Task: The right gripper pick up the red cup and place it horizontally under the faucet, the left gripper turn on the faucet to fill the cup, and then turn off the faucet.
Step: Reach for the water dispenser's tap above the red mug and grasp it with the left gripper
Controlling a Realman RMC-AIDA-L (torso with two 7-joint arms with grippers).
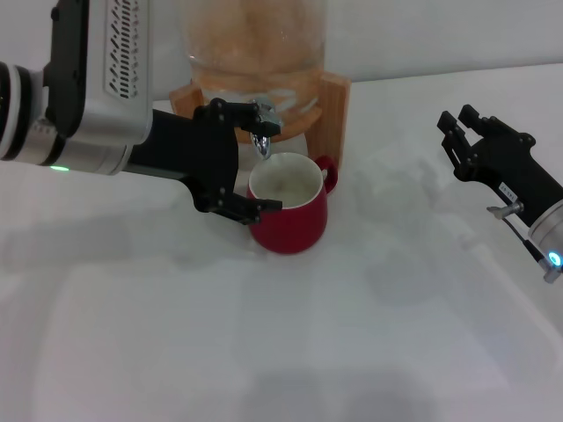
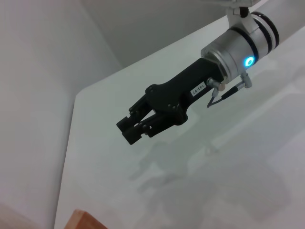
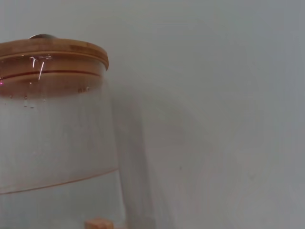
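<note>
The red cup (image 1: 297, 221) stands upright on the white table, right under the chrome faucet (image 1: 261, 141), handle toward the right. My left gripper (image 1: 266, 161) is open. Its upper fingers (image 1: 236, 112) rest by the faucet's lever and its lower fingers (image 1: 251, 209) hang in front of the cup's left side. I cannot tell whether water is running. My right gripper (image 1: 459, 130) is partly closed, held off to the right, well away from the cup. It also shows in the left wrist view (image 2: 128, 129), above bare table.
The faucet belongs to a glass water jar (image 1: 255, 44) on a wooden stand (image 1: 334, 101) at the back. The right wrist view shows the jar's wooden lid (image 3: 52, 47) and the wall. The white table (image 1: 264, 334) spreads in front.
</note>
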